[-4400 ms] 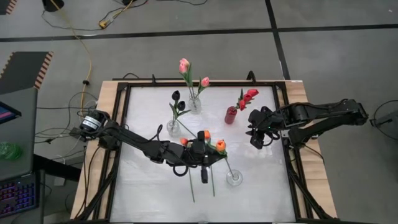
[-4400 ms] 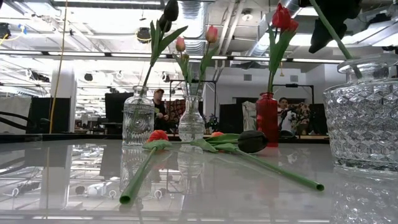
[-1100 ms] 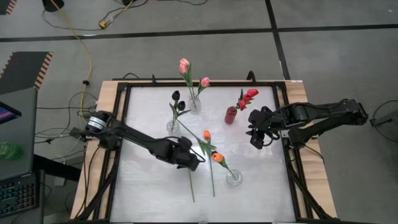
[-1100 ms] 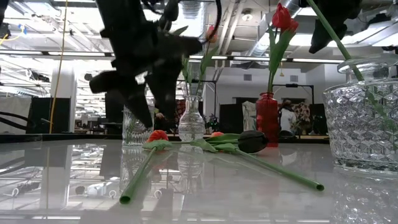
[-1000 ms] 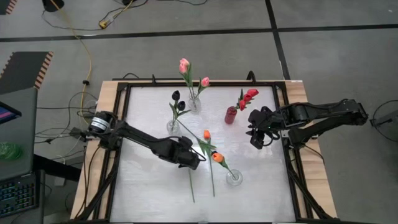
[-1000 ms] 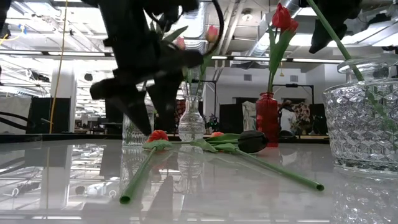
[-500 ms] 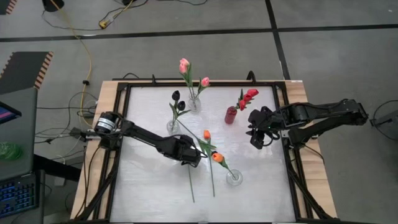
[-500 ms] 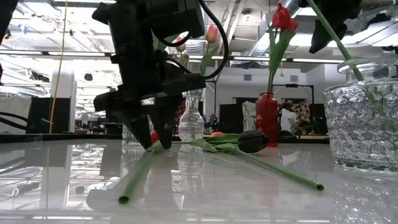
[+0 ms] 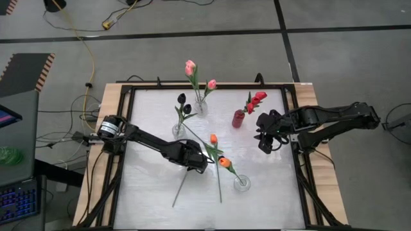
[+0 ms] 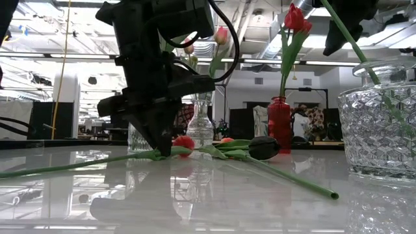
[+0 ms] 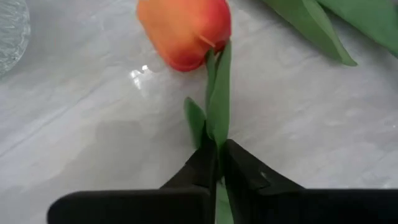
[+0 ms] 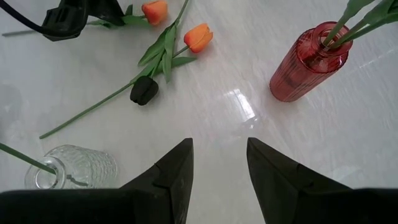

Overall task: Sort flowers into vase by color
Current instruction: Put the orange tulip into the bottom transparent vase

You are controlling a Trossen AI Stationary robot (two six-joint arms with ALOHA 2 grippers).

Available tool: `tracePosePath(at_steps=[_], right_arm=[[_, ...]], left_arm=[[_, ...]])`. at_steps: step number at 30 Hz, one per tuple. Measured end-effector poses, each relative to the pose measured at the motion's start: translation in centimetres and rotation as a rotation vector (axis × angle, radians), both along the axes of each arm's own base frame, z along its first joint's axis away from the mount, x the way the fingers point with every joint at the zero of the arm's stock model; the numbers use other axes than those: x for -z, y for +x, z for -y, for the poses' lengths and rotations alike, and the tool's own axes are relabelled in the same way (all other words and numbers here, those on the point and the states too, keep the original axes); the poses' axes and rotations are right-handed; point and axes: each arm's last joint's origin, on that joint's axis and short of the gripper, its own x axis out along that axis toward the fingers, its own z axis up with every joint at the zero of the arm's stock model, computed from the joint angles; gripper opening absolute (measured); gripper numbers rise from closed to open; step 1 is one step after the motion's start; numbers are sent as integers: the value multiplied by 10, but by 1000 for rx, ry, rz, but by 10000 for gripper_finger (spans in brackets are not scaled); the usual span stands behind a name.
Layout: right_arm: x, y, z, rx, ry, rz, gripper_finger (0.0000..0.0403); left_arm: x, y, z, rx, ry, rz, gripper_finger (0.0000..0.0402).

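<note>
A: White glossy table [image 9: 148, 199], workshop room behind it in the low view. Nearest thing?

B: Clear cut-glass vase [image 10: 380, 123] at the near edge, one orange tulip [image 9: 224, 163] standing in it.

A: Left gripper [image 9: 200, 162]?

B: Mid-table, low on the surface, fingers [image 11: 200, 168] pinched tight on the green stem [image 11: 217, 99] of an orange flower [image 11: 185, 28], just below the head. Stem runs out toward the near-left edge. Head lies on the table.

A: Other loose flowers?

B: Just beside it: a second orange tulip [image 12: 198, 38] and a black tulip [image 12: 143, 91], both lying flat, leaves overlapping.

A: Right gripper [image 12: 219, 155]?

B: Hovering at the table's right side, jaws apart, nothing between them. Waiting.

A: Farther back?

B: Clear vase with black tulips [image 9: 181, 98] left of centre, red vase [image 9: 238, 119] with red tulips [image 9: 256, 99] near the right gripper, clear vase with pink tulips [image 9: 190, 67] at the far edge. All upright.

A: People?

B: None clearly visible in the room.
</note>
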Motion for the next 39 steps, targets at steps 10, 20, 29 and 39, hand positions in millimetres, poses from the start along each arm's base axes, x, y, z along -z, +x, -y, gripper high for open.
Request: tracePosePath(at_steps=[10,20,29,39], right_arm=[[0,0,0,0,0,1,178],[-1,0,0,-8,-1,12,178],[-10,11,-3,-99,0,151,178],[-25,25,-5,-143,-10,354,178]], left_arm=[[-12,-2,4,54,-45,29,2],[-82,-20,11,132,48,264,1],[-138,-28,13,232,284,555,0],[-161,-20,12,347,454,700,0]])
